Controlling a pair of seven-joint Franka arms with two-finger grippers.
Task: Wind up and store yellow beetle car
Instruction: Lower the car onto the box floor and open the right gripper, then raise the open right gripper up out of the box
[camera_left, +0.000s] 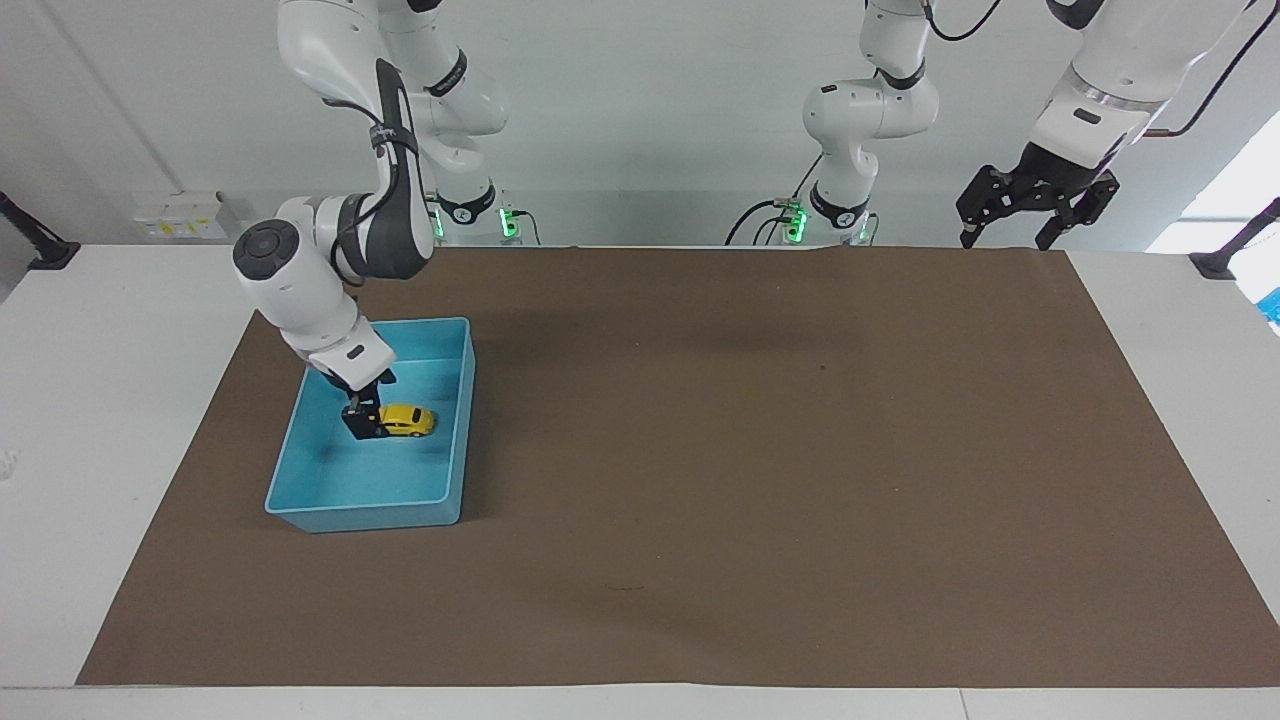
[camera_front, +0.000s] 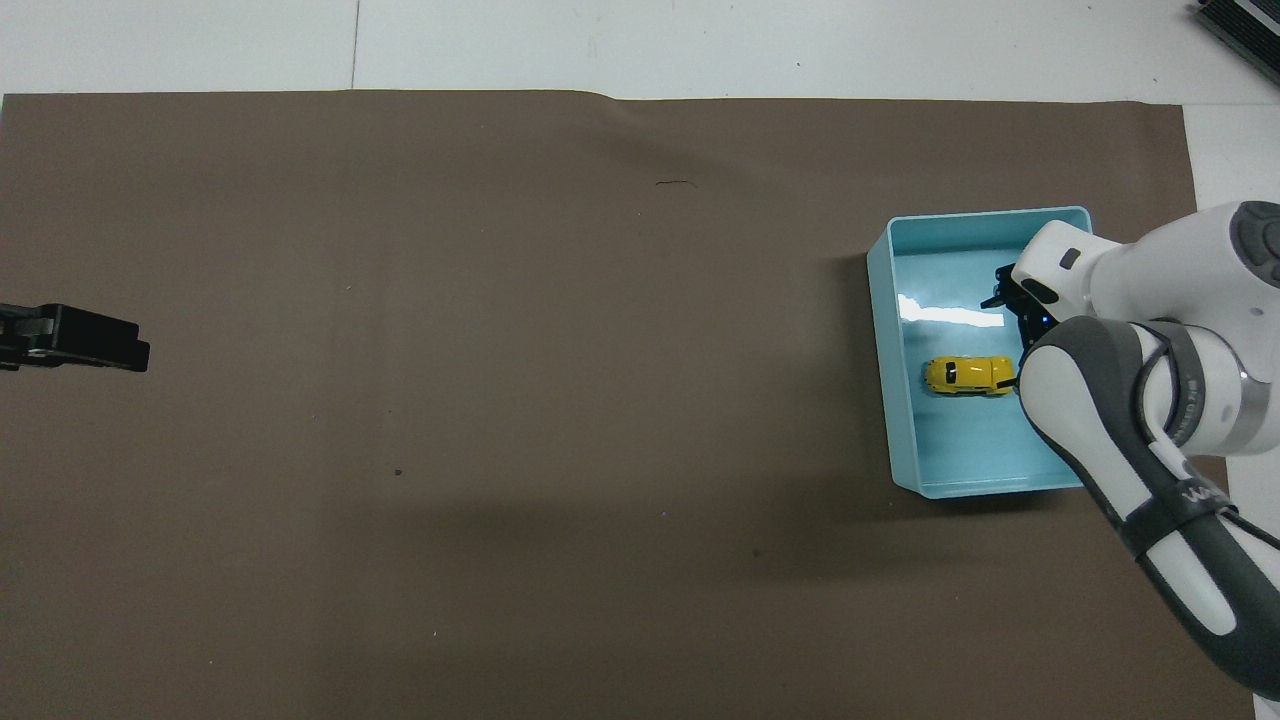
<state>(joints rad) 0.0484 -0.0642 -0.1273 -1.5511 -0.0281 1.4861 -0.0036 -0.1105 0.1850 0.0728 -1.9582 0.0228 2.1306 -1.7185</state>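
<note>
The blue bin (camera_left: 455, 440) looks like smooth plastic, its floor glossy enough to carry a bright glare. The yellow beetle car (camera_left: 406, 420) has a shiny painted-looking shell. A matt brown paper sheet (camera_left: 760, 450) covers the table, slightly rippled at its edge farthest from the robots. Both arms wear glossy white casings.

object: yellow beetle car (camera_left: 407, 420) (camera_front: 967, 375)
look: tiny bright yellow toy, rounded body, dark windows, small black wheels
pose: upright on its wheels, long axis running across toward the arms' ends of the tabletop
location: on the floor of the blue bin (camera_left: 300, 500) (camera_front: 880, 330), about mid-bin, toward the right arm's end of the tabletop
contact: right claw (camera_left: 362, 420) close by it; touching or apart, cannot tell
</note>
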